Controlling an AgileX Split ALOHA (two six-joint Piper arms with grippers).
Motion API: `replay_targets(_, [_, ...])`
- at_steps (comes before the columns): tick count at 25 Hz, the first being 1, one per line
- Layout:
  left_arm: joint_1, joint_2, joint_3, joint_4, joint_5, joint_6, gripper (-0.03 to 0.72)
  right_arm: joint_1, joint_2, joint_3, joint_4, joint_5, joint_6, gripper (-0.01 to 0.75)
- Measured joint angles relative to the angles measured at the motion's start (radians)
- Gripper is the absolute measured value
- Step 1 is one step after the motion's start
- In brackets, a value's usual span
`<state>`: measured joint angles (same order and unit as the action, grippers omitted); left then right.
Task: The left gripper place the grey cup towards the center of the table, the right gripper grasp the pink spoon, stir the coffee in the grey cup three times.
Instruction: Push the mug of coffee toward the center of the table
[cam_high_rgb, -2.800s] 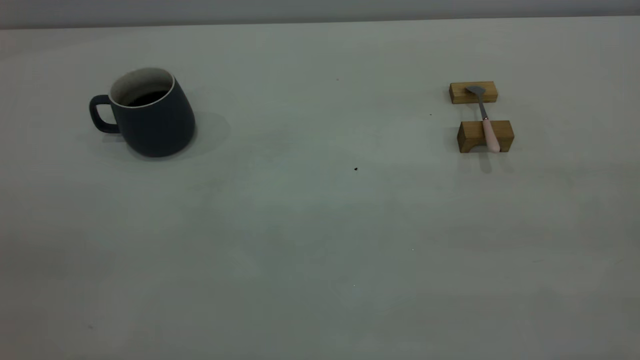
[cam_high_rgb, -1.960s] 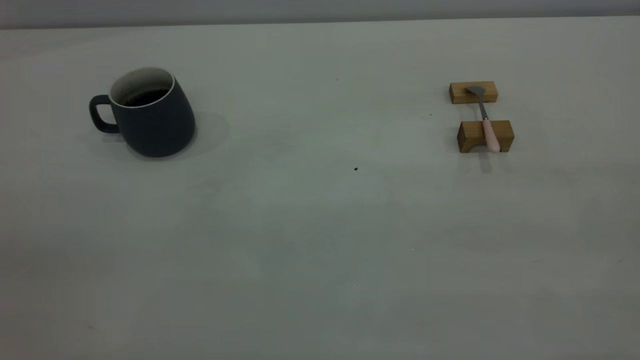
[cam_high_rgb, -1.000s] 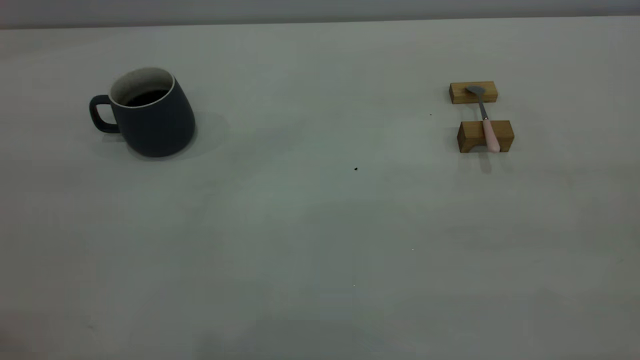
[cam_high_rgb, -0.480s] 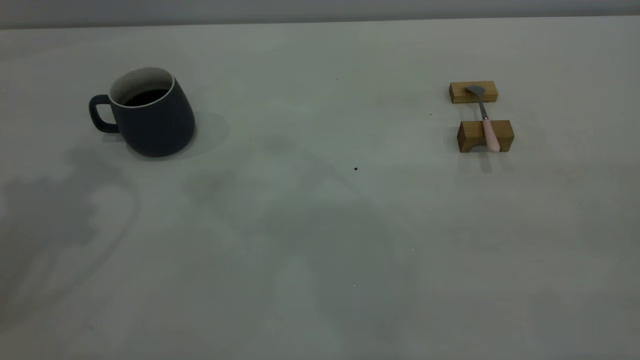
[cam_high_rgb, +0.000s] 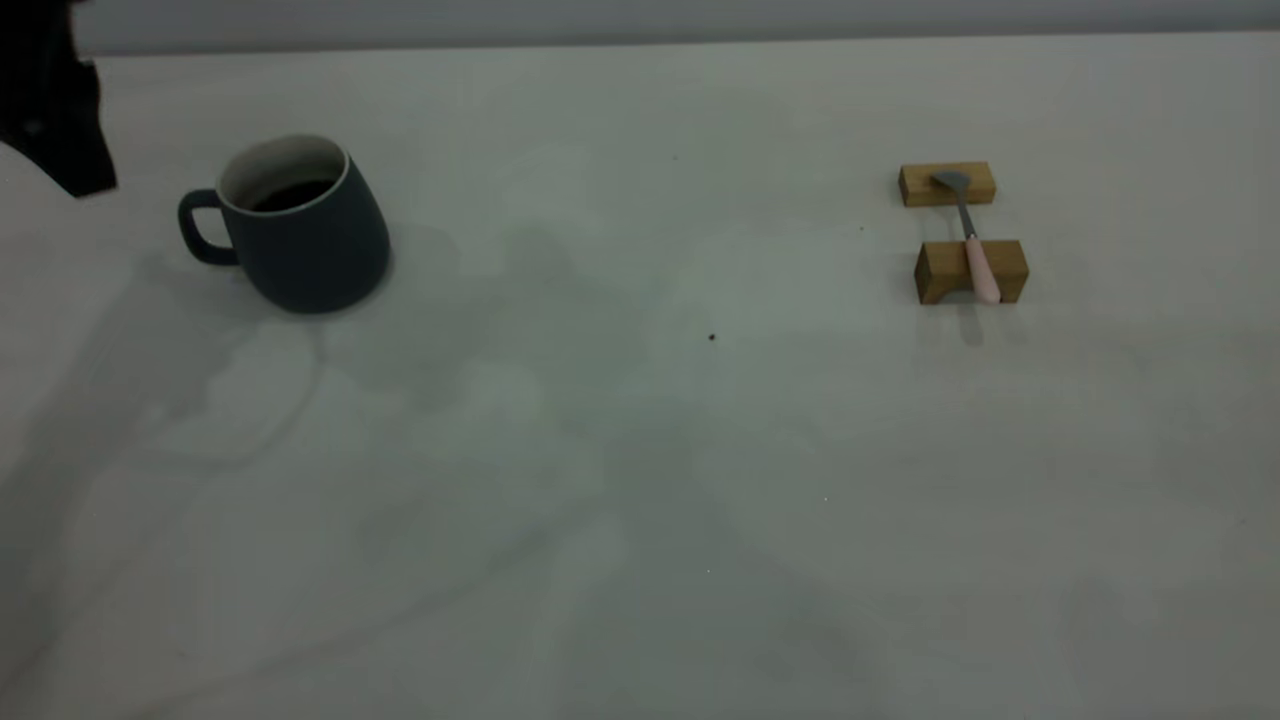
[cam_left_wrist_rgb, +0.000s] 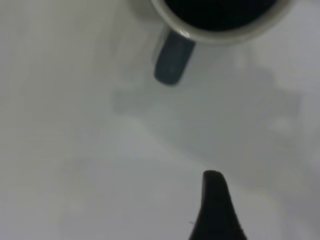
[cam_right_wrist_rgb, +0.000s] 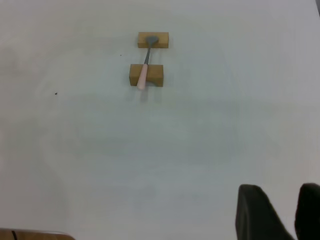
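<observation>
The grey cup (cam_high_rgb: 305, 245) stands upright at the table's (cam_high_rgb: 640, 450) far left, handle (cam_high_rgb: 198, 228) pointing left, with dark coffee (cam_high_rgb: 292, 195) inside. My left gripper (cam_high_rgb: 62, 130) hangs black at the upper left edge, just left of the handle and apart from it. In the left wrist view the cup (cam_left_wrist_rgb: 220, 30) and its handle (cam_left_wrist_rgb: 172, 62) lie ahead of one finger (cam_left_wrist_rgb: 215, 207); the other finger is out of frame and nothing is held. The pink spoon (cam_high_rgb: 980, 268) rests across two wooden blocks at the right. My right gripper (cam_right_wrist_rgb: 280, 192) is far from the spoon (cam_right_wrist_rgb: 143, 77), fingertips slightly apart and empty.
Two tan wooden blocks carry the spoon, the far one (cam_high_rgb: 947, 185) under its bowl and the near one (cam_high_rgb: 970, 272) under its handle. A tiny dark speck (cam_high_rgb: 712, 337) lies near mid-table. Arm shadows fall over the table's left and middle.
My left gripper has come into the exterior view at the upper left, beside the cup's handle, and arm shadows have spread over the table. Cup and spoon have not moved.
</observation>
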<state>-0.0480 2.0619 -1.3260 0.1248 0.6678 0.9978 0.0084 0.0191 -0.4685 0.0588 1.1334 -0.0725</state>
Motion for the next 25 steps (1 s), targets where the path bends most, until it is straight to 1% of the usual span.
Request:
replay_targets(5, [0.000,0.105,-0.072,0.012,-0.032,0.131,0.595,0.000,0.000,0.000,0.000,0.000,0.000,0.237])
replay_targets(12, [0.000,0.213,-0.162,0.013,-0.100,0.245,0.595,0.000,0.000,0.000,0.000,0.000,0.000,0.237])
replay_targets(17, [0.000,0.258,-0.190,0.013,-0.137,0.306,0.593,0.000,0.000,0.000,0.000,0.000,0.000,0.237])
replay_targets(19, [-0.001,0.266,-0.190,0.013,-0.151,0.322,0.580,0.000,0.000,0.000,0.000,0.000,0.000,0.237])
replay_targets(21, [-0.006,0.269,-0.190,0.014,-0.157,0.343,0.540,0.000,0.000,0.000,0.000,0.000,0.000,0.237])
replay_targets(23, [-0.012,0.270,-0.190,0.016,-0.160,0.351,0.477,0.000,0.000,0.000,0.000,0.000,0.000,0.237])
replay_targets(25, [-0.020,0.271,-0.191,0.020,-0.159,0.353,0.394,0.000,0.000,0.000,0.000,0.000,0.000,0.237])
